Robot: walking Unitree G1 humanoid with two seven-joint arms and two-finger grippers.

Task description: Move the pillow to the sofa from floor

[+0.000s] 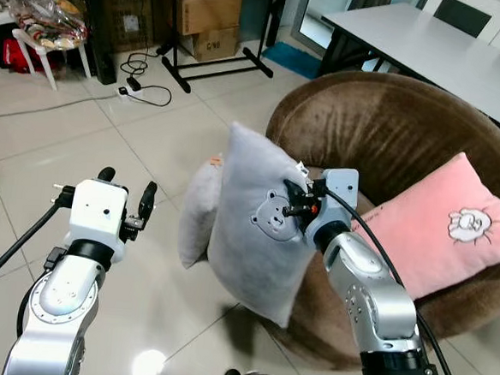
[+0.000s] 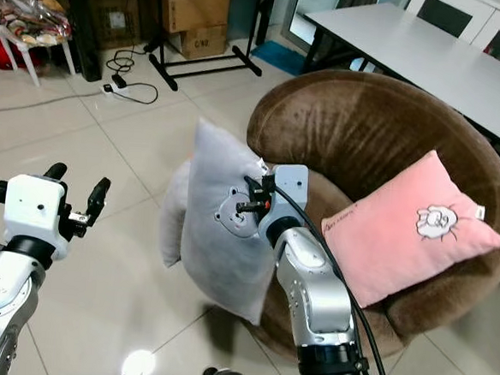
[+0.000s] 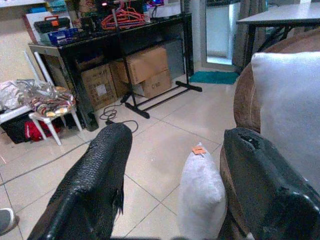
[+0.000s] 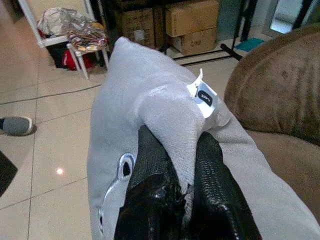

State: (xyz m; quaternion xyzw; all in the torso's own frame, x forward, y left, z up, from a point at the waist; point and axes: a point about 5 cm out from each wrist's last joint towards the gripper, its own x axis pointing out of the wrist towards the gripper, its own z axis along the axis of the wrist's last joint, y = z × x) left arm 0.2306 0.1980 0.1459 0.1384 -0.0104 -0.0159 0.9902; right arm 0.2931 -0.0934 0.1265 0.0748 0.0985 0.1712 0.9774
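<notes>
Tiled floor [image 1: 150, 146], brown round sofa [image 1: 391, 129] with a pink pillow [image 1: 436, 226] on it. My right hand [image 4: 175, 165] pinches the grey pillow's [image 1: 257, 214] side edge, holding it upright against the sofa's front edge. My left hand [image 3: 175, 185] is spread, holding nothing, near a second grey pillow [image 3: 200, 195] on the floor.

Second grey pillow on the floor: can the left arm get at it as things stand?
Probably yes. The left gripper is open and free, the second grey pillow lies ahead between its fingers with bare floor between; the held pillow hangs beside it.
</notes>
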